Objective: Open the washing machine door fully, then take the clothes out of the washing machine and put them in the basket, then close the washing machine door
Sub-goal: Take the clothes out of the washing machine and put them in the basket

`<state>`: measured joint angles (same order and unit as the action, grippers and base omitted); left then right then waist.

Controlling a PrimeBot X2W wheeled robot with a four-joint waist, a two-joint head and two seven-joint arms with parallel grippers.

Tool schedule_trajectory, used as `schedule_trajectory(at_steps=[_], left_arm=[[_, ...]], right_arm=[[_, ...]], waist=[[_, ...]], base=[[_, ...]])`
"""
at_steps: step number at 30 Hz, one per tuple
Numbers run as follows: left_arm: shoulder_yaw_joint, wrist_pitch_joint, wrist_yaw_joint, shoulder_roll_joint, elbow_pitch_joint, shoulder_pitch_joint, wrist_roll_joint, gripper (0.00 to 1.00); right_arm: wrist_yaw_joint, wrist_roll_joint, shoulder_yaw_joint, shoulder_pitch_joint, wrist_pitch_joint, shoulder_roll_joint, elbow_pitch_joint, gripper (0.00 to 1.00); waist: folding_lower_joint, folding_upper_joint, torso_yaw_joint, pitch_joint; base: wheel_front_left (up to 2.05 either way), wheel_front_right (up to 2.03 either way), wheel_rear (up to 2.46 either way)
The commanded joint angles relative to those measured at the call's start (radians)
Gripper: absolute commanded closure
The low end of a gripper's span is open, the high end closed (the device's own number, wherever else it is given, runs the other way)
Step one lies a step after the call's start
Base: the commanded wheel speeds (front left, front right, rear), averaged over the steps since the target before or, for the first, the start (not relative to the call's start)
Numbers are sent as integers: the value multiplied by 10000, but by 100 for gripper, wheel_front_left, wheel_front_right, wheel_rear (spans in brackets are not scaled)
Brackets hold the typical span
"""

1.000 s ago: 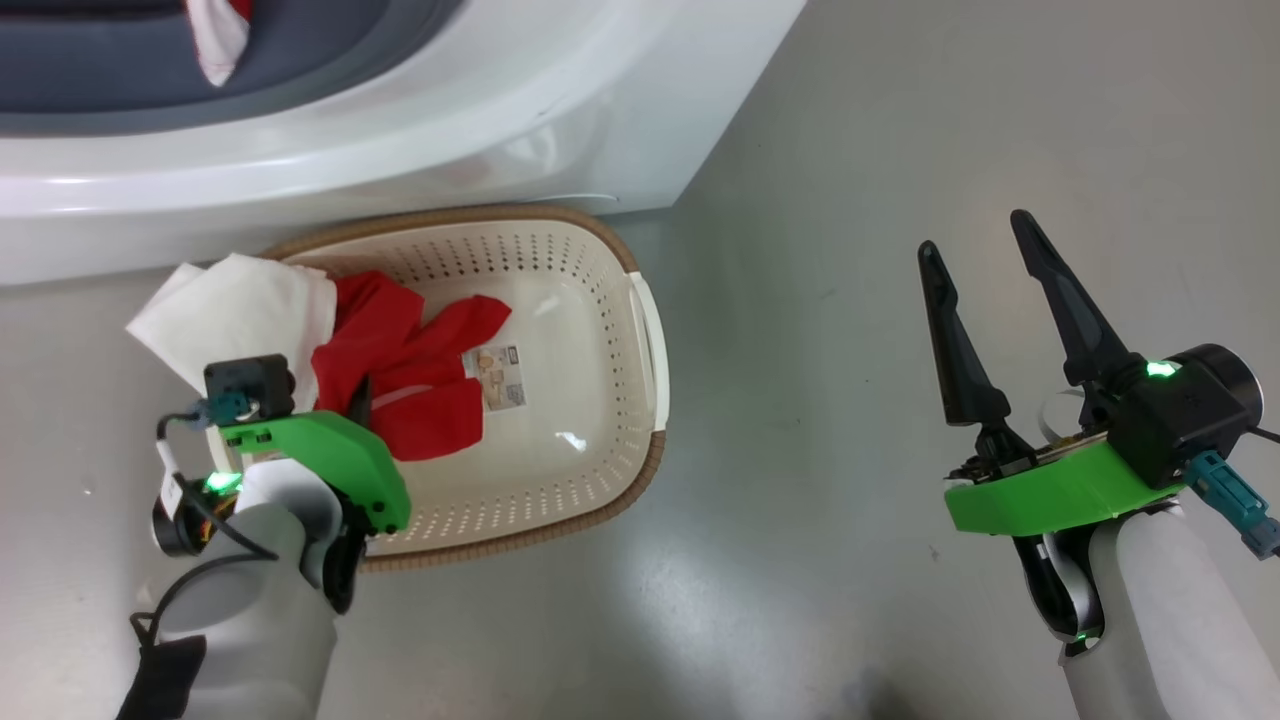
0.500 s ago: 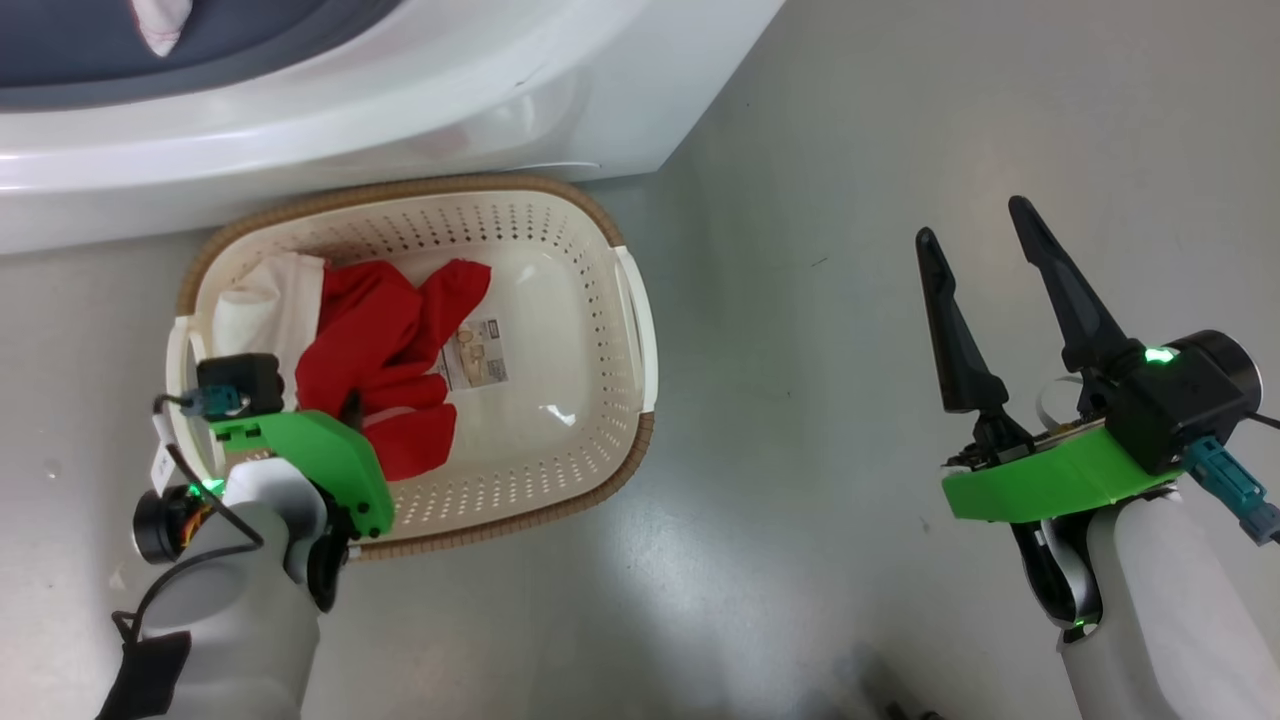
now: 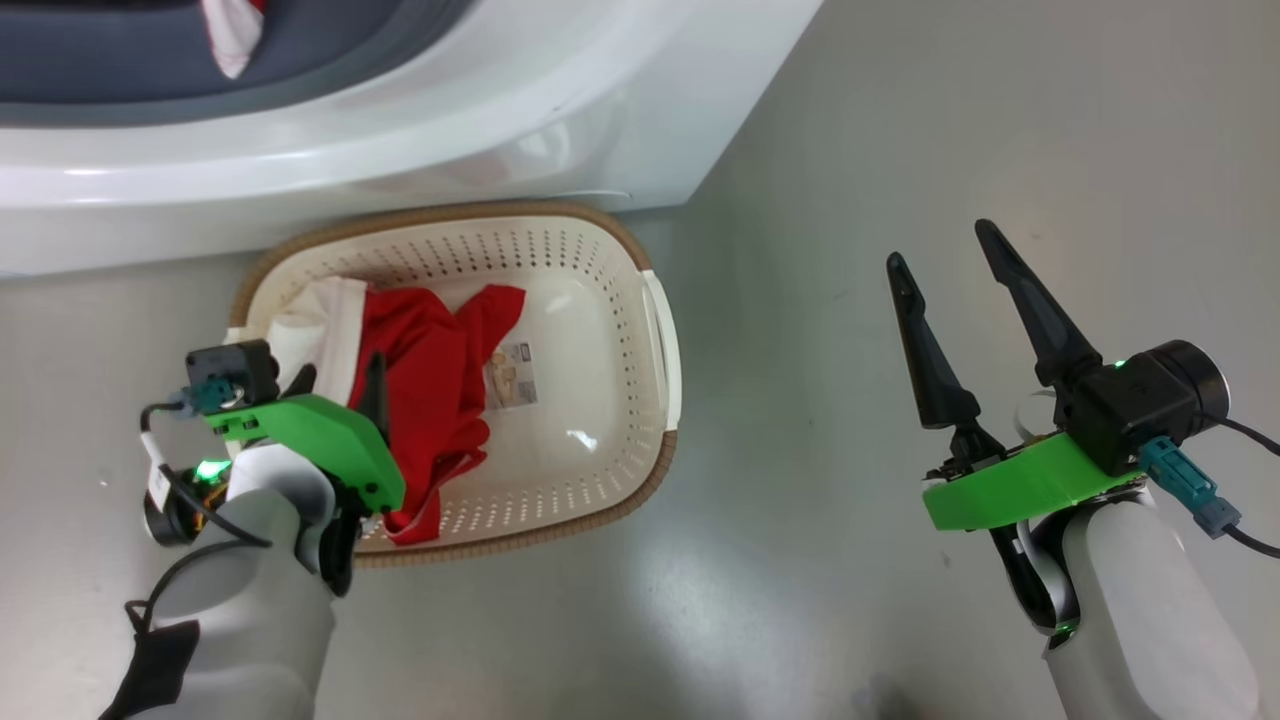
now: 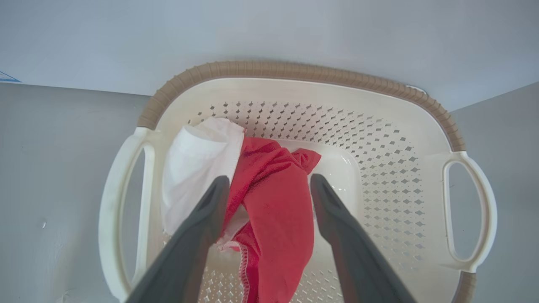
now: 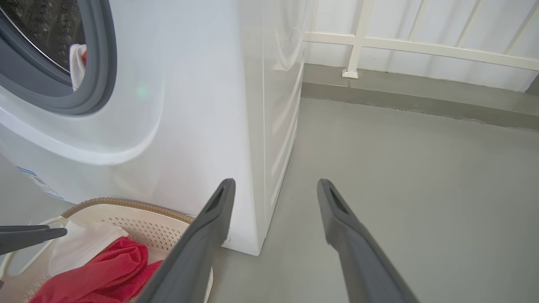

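Currently, left gripper [image 4: 269, 180]: jaws released, spread wide, clamping nothing. It hangs over the left end of the basket [image 3: 450, 212], fingers pointing down into it. Below and between the fingers lies a red cloth [image 4: 273, 198], slack on the basket's bottom. A white cloth [image 4: 198, 160] sits bunched against the basket's left wall, touching the red one. A sticker [image 3: 510, 375] shows on the bottom just right of the red cloth; the right half of the basket is bare.

Right gripper [image 3: 940, 245]: jaws also released, empty, held above the bare floor [image 3: 900, 150], well apart from the basket's right handle.

Basket stands on the floor, its far rim close against the foot of the washing machine [image 3: 400, 130], near the machine's right front corner.

Washing machine opening uncovered; grey gasket [image 5: 101, 63] exposed. One more garment [image 3: 230, 30], white with some red, hangs at the gasket's lower edge.

Behind, a white railing [image 5: 421, 46] runs along the far edge of the floor.
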<state>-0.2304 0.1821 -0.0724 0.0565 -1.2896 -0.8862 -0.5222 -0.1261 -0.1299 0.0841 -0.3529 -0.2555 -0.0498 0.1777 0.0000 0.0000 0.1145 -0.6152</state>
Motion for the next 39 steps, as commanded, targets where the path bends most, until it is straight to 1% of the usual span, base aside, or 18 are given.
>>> schedule_trajectory(at_steps=[1, 6, 10, 13, 20, 21, 28, 33, 39], left_arm=[[213, 307, -103, 219, 204, 128, -79, 0], [235, 708, -186, 109, 644, 406, -152, 0], [229, 783, -229, 53, 1254, 761, -123, 0], [380, 791, -73, 40, 2323, 1160, 29, 0], [981, 795, 368, 35, 5653, 2817, 884, 0], [981, 795, 368, 35, 5653, 2817, 884, 0], [1392, 796, 608, -4, 8263, 4493, 1623, 0], [1547, 796, 643, -29, 9452, 5367, 1842, 0], [1663, 796, 678, -40, 10407, 6095, 2105, 0]], right_arm=[[-46, 9, 192, 124, -63, -4, -162, 0], [-46, -214, -26, 218, -63, -4, -268, 0], [-46, -3, -232, 344, -63, -4, -154, 0], [-46, 167, -312, 417, -63, -4, -46, 0], [-46, 170, -418, 639, -63, -4, 100, 0], [-46, 170, -418, 639, -63, -4, 100, 0], [-46, 283, -726, 970, -63, -4, -63, 0], [-46, 298, -929, 1269, -63, -4, -484, 0], [-46, 335, -1172, 1753, -63, -4, -888, 0]], waist=[[0, 0, -187, 309], [0, 0, -401, 804], [0, 0, -562, 1254], [0, 0, -706, 1584], [0, 0, -934, 2439], [0, 0, -934, 2439], [0, 0, -1034, 3326], [0, 0, -1056, 3830], [0, 0, -1006, 4308]], base=[[0, 0, 0], [0, 0, 0], [0, 0, 0], [0, 0, 0], [0, 0, 0], [0, 0, 0], [0, 0, 0], [0, 0, 0], [0, 0, 0]])
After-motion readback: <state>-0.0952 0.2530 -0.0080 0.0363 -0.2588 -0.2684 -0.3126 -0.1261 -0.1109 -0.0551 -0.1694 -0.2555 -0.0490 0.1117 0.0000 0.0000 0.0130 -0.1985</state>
